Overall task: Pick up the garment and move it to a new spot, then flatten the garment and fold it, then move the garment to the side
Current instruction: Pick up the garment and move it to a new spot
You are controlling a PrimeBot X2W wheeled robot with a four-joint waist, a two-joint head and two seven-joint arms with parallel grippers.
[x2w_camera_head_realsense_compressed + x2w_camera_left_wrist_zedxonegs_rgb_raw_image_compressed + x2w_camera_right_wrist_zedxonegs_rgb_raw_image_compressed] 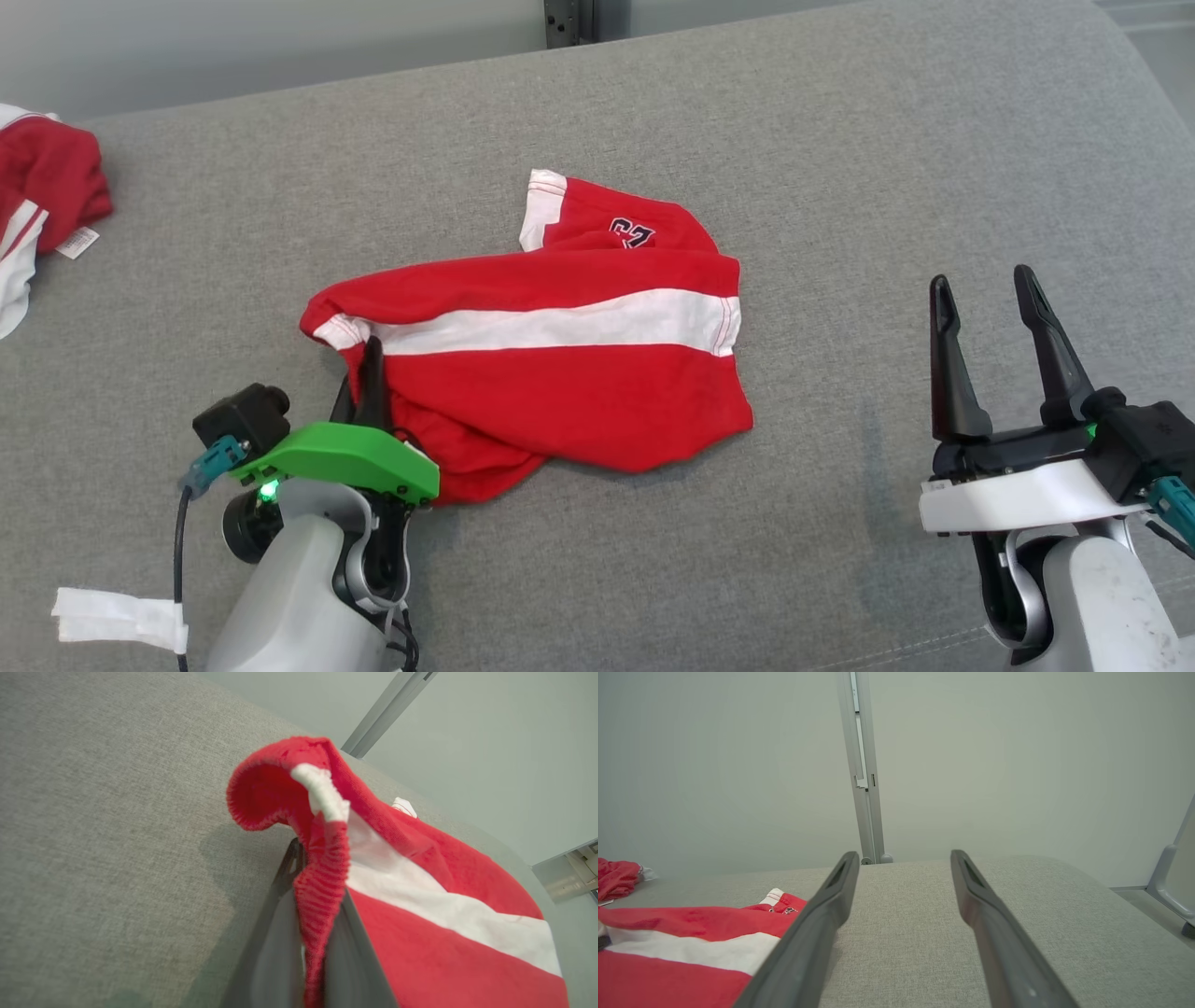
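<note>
The broad grey fabric-covered desk carries everything here. At its middle lies the task's thing, a red knit garment with 1 wide white stripe, loosely bunched rather than spread. A flap with a dark printed number is turned up along the garment's far edge.

Well apart from the garment, off to its left at the desk's edge, sits a second crumpled red-and-white garment with a small label showing. It looks set aside and out of the way.

The left tool sits at the garment's near-left corner, its 2 dark fingers pressed together and pinching the ribbed red hem. The left wrist view shows the cloth running between them and curling over their tips. Gripping a corner hem probably lets the cloth hang open when lifted, which would suit carrying it to a new spot.

The right tool hovers to the garment's right, clear of it, its fingers spread wide and holding nothing. It seems ready to catch an opposite edge for flattening.
</note>
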